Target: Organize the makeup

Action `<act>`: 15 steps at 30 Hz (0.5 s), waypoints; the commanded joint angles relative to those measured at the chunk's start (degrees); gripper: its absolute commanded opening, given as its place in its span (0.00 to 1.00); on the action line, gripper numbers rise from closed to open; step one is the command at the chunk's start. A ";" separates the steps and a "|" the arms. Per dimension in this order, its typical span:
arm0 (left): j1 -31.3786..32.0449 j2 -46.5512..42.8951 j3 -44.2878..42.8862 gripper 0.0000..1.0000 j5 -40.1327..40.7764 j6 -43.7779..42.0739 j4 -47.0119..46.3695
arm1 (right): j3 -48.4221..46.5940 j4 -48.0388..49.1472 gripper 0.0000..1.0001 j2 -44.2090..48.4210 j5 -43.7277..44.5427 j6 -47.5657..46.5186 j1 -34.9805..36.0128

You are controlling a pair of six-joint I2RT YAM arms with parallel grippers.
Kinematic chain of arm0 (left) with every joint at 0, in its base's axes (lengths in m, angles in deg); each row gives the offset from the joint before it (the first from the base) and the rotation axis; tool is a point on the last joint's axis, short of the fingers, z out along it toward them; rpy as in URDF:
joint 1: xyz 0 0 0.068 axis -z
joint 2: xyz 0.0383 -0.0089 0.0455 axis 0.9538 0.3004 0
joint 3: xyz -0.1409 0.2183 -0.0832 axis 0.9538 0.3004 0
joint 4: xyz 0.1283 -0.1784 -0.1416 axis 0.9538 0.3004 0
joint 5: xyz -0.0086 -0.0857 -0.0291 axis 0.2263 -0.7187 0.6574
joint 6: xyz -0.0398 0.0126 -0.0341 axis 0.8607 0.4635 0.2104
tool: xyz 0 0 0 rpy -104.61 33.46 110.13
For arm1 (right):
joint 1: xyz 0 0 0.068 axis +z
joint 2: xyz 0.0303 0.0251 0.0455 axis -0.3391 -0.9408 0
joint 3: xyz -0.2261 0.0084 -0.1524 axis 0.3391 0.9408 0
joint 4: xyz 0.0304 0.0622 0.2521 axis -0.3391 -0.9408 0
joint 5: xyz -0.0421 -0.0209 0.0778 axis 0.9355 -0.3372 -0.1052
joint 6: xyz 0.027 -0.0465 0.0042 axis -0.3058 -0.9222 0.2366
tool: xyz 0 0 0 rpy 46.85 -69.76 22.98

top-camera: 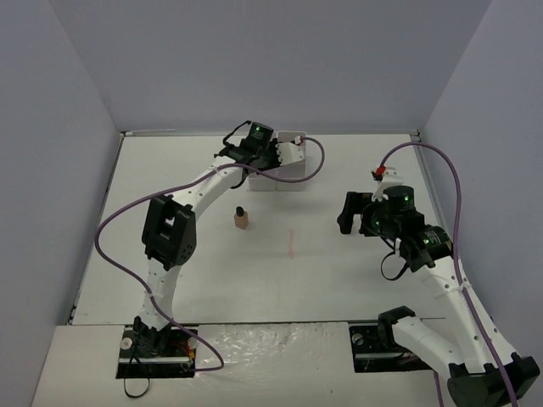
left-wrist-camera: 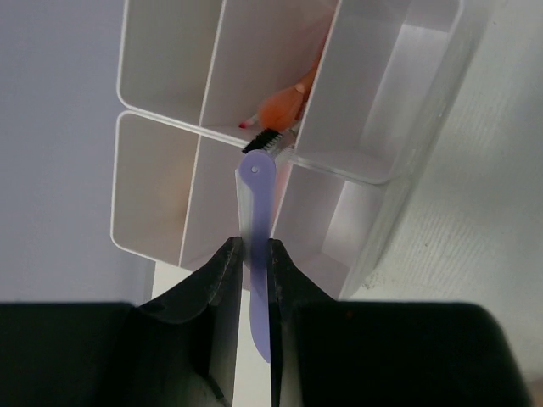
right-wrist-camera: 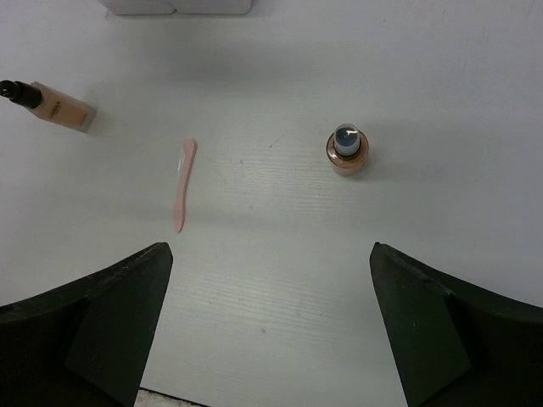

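The thin lavender-blue stick [left-wrist-camera: 256, 212], flat and with a rounded tip, is pinched between the 2 black fingers of the left gripper [left-wrist-camera: 252, 254]. Its tip is at a divider of the glossy white compartment box [left-wrist-camera: 165, 51], beside a peach sponge [left-wrist-camera: 284, 102] in 1 compartment. The right gripper [right-wrist-camera: 270, 250] is spread wide and holds nothing. On the matte white table [right-wrist-camera: 441, 76] lie a pink stick [right-wrist-camera: 181, 184] and a tan bottle [right-wrist-camera: 59, 108] with black cap. A round gold tube [right-wrist-camera: 347, 149] stands upright, well apart.

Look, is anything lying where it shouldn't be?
Yes. A pink stick lies flat on the table, apart from the white box; a tan bottle and a small tube sit loose there too.
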 commanded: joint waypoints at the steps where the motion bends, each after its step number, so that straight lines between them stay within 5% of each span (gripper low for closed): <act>1: -2.20 -2.70 -1.19 0.00 -4.37 1.36 -12.20 | -0.16 2.48 1.00 -0.61 0.70 -0.02 -0.27; 15: -7.55 -2.69 6.81 0.00 -18.43 12.90 -30.93 | -0.07 2.45 1.00 -1.18 1.23 0.20 -0.27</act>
